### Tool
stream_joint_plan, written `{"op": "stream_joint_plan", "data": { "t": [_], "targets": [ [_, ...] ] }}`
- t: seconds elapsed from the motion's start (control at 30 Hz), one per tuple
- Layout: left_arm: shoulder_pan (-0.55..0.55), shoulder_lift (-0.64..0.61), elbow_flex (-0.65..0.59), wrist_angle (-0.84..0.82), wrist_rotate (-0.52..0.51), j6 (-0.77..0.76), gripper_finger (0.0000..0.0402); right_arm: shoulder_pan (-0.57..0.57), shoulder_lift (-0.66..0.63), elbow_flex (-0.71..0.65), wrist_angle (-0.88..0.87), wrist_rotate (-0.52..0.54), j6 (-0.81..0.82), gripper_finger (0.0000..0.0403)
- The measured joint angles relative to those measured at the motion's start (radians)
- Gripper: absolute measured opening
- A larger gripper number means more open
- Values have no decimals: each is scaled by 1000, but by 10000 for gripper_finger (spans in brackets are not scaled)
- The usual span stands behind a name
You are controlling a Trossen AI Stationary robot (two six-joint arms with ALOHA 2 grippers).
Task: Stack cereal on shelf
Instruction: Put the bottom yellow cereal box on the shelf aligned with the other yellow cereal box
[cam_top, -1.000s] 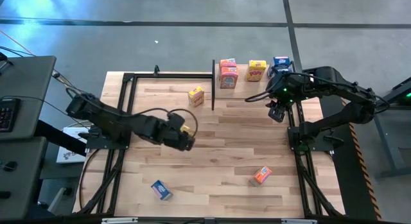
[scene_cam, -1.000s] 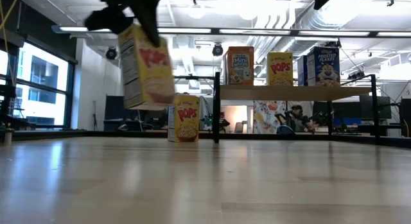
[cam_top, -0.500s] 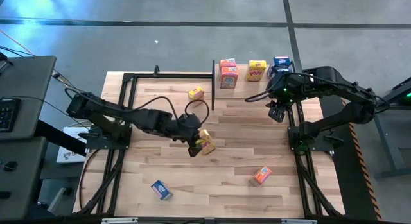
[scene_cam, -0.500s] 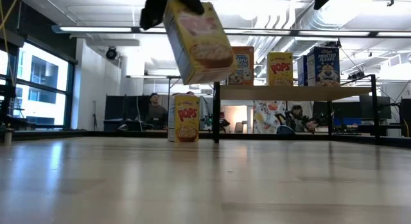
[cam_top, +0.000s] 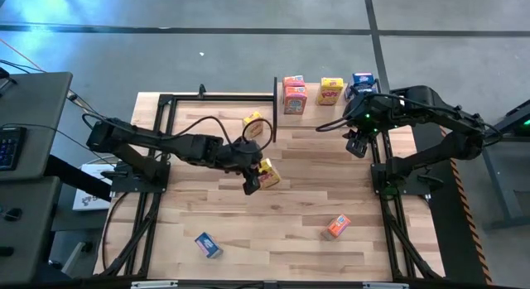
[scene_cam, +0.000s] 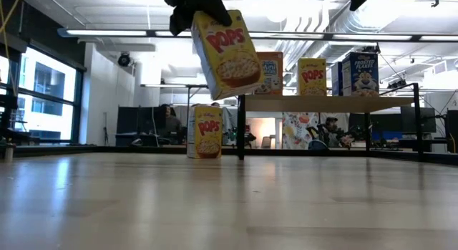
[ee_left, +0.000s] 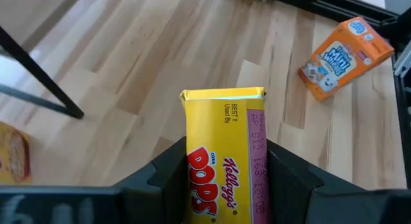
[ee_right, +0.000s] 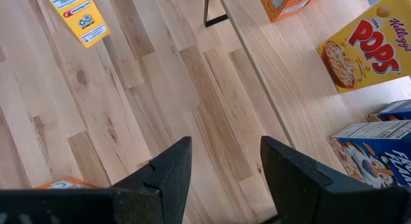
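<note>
Left claw (cam_top: 255, 175) at frame centre, gripping yellow box (cam_top: 267, 173), lifted off desk (cam_top: 315, 190). Carrying step. Next: swing toward shelf (scene_cam: 322, 103) at upper right, set upright. Right claw (cam_top: 356, 144) waiting, slightly apart, empty.

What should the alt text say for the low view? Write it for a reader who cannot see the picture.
The left gripper holds a tilted yellow Pops cereal box in the air above the plank-patterned wooden tabletop. Behind, another yellow Pops box stands on the table beside a light-wood shelf on black posts carrying orange, yellow and blue boxes.
</note>
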Motion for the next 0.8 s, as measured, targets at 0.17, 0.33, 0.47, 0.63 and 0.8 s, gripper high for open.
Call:
{"op": "stream_joint_plan", "data": {
  "t": [0.17, 0.33, 0.47, 0.63, 0.8],
  "targets": [
    [7, 0, 0, 43, 0, 64, 156, 0, 0, 0, 15, 0, 0, 177],
    [6, 0, 0, 104, 0, 122, 156, 0, 0, 0, 31, 0, 0, 177],
    [6, 0, 0, 135, 0, 161, 156, 0, 0, 0, 47, 0, 0, 177],
    [6, 0, 0, 167, 0, 181, 156, 0, 0, 0, 53, -1, -45, 177],
    [6, 0, 0, 168, 0, 182, 156, 0, 0, 0, 72, -42, -54, 177]
  ]
}}
